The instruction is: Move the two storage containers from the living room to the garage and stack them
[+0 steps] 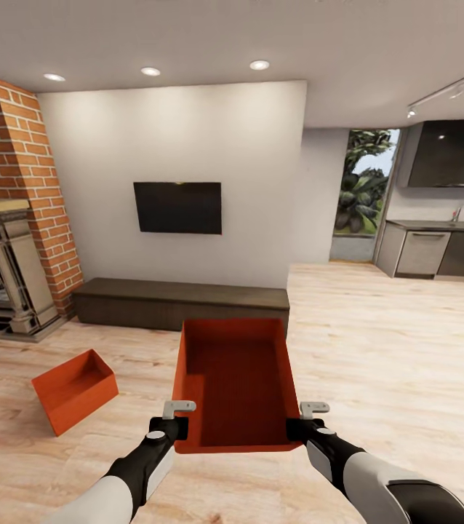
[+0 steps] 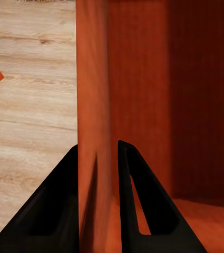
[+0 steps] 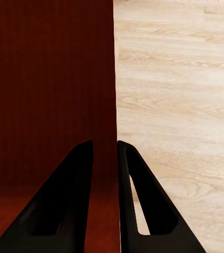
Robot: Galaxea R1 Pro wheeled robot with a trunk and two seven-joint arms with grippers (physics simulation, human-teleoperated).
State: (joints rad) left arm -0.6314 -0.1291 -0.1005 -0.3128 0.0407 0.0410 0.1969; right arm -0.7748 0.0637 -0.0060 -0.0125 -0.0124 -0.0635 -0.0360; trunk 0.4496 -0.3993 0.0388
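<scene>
You've got both grippers clamped on the same bin [image 1: 236,382]: the left gripper [image 2: 98,200] pinches its left wall, one finger inside and one outside, and the right gripper [image 3: 105,200] does the same on the right wall. The bin's held level in front of you, open side up, above the wood floor [image 1: 392,364]. The other bin [image 1: 74,389] sits tilted on the floor to your left, near the fireplace [image 1: 6,269]. Further off there's the TV [image 1: 177,207] over a low bench [image 1: 181,300].
</scene>
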